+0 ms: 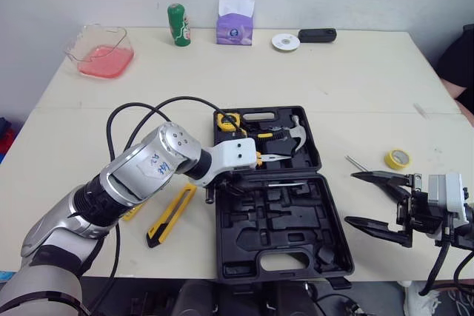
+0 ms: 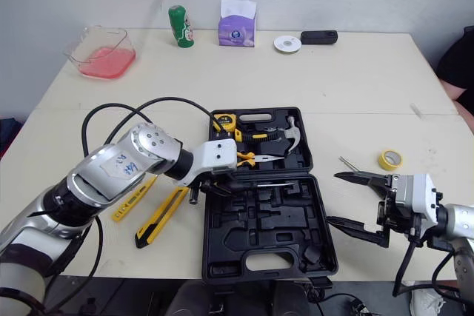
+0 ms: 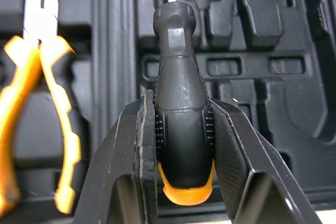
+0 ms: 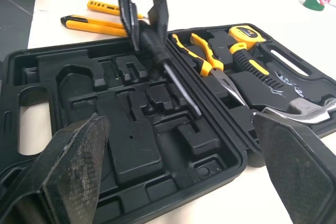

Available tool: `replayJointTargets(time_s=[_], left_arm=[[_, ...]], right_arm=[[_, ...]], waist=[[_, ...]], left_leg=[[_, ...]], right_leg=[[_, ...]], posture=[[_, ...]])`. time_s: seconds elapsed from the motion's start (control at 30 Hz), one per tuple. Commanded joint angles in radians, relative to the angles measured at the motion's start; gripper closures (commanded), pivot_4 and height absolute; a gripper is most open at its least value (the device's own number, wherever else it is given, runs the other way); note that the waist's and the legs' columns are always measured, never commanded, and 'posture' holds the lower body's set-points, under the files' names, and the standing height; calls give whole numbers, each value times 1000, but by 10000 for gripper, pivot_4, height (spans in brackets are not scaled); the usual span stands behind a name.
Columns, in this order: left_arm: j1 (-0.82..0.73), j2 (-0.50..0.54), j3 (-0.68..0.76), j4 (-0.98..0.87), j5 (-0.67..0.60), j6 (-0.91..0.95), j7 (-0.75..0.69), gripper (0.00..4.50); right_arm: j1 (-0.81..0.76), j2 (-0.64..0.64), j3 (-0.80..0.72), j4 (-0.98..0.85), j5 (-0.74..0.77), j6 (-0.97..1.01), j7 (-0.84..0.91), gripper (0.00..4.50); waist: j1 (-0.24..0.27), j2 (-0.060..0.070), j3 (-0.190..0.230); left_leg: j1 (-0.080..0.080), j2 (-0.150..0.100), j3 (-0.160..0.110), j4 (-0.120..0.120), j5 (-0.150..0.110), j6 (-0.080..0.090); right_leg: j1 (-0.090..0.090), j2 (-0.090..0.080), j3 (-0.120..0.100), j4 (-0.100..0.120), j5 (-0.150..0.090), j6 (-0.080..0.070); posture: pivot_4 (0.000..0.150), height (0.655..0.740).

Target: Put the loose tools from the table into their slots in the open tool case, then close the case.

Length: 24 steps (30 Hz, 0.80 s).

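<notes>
You are in the middle of the stowing step. Your left end effector [image 3: 179, 114] is closed on the black handle of the screwdriver [image 3: 181, 61], fingers clamped on either side just above the orange end cap. In the head view it hangs at the centre of the frame over the open tool case [image 1: 326, 234]. The shaft points out across the moulded half nearer the bottom edge, close to the hinge line. I cannot tell whether the tool touches the tray or sits just above it.

The upper half of the case already holds the tape measure [image 1: 228, 121], the pliers [image 4: 205, 56] and the hammer [image 1: 292, 135].

Your right end effector [image 1: 355, 197] is at the lower right of the frame, just beside the case. Its fingers are spread wide and empty.

The next move, as I judge it, calls for alignment more than force. Turn the shaft parallel to a long narrow recess and lower until the handle seats. Then open the fingers and lift straight up so they don't drag the tool out again. Which recess is the right one I cannot say from here.

There is plenty left after that. The yellow utility knife [image 1: 172, 216] and a second yellow tool [image 2: 133, 199] lie on the desk [image 1: 333, 79] at the left of the case. A yellow tape roll [image 1: 398, 158] sits right of centre — the lid can only be shut once these are in.
</notes>
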Motion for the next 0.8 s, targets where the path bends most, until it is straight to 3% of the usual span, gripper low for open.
replayJointTargets(time_s=[0.03, 0.8], left_arm=[[-38, -6, -5, -26, 14, 34, 20, 34595], [-68, 3, -118, -5, 82, 24, 56, 34595]], right_arm=[[4, -3, -22, -34, 14, -7, -7, 0], [32, 6, -9, -68, 23, -19, -17, 0]], waist=[[0, 0, 0], [1, 0, 0]], left_leg=[[0, 0, 0, 0, 0, 0], [0, 0, -1, 1, 0, 0]], right_leg=[[0, 0, 0, 0, 0, 0], [0, 0, 0, 1, 0, 0]], posture=[[1500, 7400], [1500, 7400]])
